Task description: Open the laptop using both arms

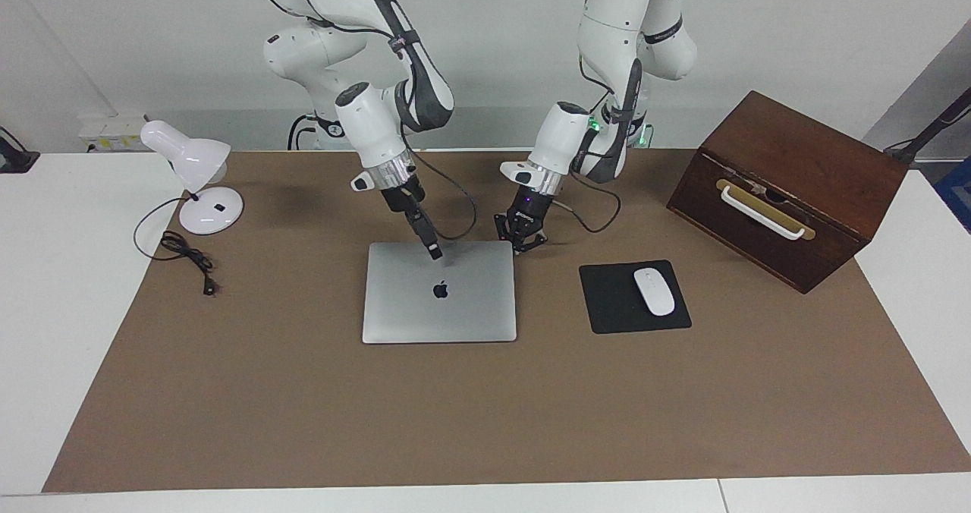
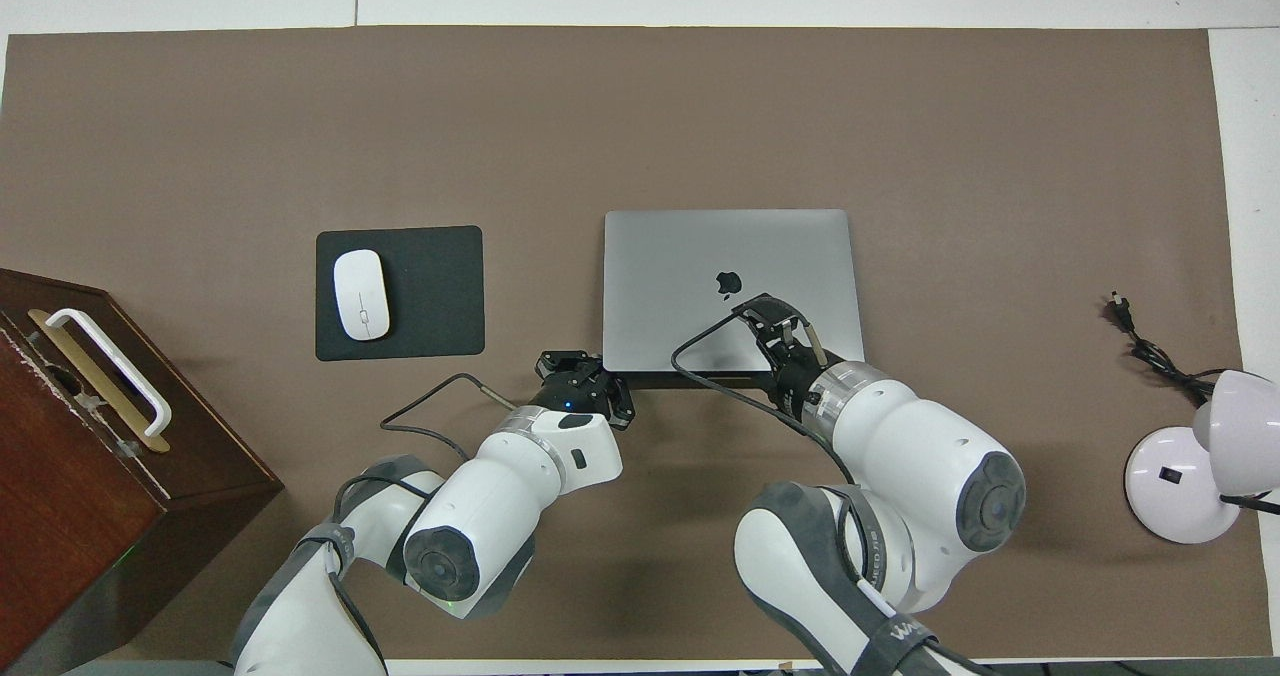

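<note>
The silver-grey laptop (image 1: 440,308) (image 2: 700,246) lies partly open on the brown mat, its dark logo facing up. My right gripper (image 1: 433,253) (image 2: 760,308) is open, and its tip rests on the lid close to the edge nearest the robots. My left gripper (image 1: 519,246) (image 2: 598,371) is shut and low over the mat. It sits right beside the laptop's corner nearest the robots, on the left arm's side. Whether it touches the laptop I cannot tell.
A black mouse pad (image 1: 607,308) (image 2: 440,296) carrying a white mouse (image 1: 654,291) (image 2: 360,294) lies beside the laptop toward the left arm's end. A brown wooden box (image 1: 789,187) (image 2: 90,456) with a white handle stands past it. A white desk lamp (image 1: 199,187) (image 2: 1200,456) and its cord sit at the right arm's end.
</note>
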{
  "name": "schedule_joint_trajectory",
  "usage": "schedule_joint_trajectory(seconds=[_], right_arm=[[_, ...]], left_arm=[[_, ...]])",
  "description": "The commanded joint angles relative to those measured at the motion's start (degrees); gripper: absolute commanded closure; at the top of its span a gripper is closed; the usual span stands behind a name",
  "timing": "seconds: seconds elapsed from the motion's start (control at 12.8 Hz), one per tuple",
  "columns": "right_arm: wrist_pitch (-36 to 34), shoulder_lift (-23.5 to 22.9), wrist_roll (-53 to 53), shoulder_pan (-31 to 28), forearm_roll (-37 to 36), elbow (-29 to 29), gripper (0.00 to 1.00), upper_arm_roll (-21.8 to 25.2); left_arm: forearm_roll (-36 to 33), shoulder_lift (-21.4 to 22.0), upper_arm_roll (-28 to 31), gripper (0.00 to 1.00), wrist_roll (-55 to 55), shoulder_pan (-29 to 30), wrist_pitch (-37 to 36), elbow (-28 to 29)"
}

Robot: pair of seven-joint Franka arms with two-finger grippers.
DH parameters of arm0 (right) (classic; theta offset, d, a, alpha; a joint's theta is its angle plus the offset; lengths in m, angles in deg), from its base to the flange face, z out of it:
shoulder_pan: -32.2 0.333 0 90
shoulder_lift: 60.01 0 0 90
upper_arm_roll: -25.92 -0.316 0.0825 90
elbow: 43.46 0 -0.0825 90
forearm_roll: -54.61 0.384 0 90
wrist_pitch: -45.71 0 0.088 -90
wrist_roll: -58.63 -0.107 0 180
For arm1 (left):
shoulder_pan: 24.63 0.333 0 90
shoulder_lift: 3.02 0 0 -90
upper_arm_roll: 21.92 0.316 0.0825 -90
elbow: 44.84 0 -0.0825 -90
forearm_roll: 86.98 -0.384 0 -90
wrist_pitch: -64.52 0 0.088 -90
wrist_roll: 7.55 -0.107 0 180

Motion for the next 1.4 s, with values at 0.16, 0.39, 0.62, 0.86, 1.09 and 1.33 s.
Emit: schedule_joint_trajectory(seconds=[0.16, 0.39, 0.62, 0.86, 1.09, 1.33], right_arm=[[1.5, -1.9, 2.4, -0.6, 1.6, -2.9, 0.0, -0.4], [2.2, -3.3, 2.5, -0.7, 1.6, -5.9, 0.0, -0.4], [4.6, -5.3, 3.1, -0.7, 1.6, -9.4, 0.0, -0.4], [5.1, -7.0, 4.9, -1.0, 1.5, -13.8, 0.0, -0.2], [5.9, -8.5, 7.5, -2.7, 1.5, -18.1, 0.0, -0.2], [5.9, -9.8, 9.7, -4.3, 1.4, -22.1, 0.0, -0.3]], left_arm=[[-0.2, -1.9, 0.5, 1.0, -1.0, -0.6, 1.2, -1.1], [-0.2, -1.9, 0.5, 1.0, -1.0, -0.7, 1.2, -1.0], [-0.2, -2.0, 0.6, 1.0, -1.0, -0.8, 1.2, -1.0], [-0.2, -2.4, 0.6, 1.0, -1.1, -0.8, 1.2, -1.0], [-0.2, -2.4, 0.6, 1.0, -1.2, -0.8, 1.2, -1.0], [-0.2, -2.4, 0.6, 1.0, -1.2, -0.8, 1.2, -1.0]])
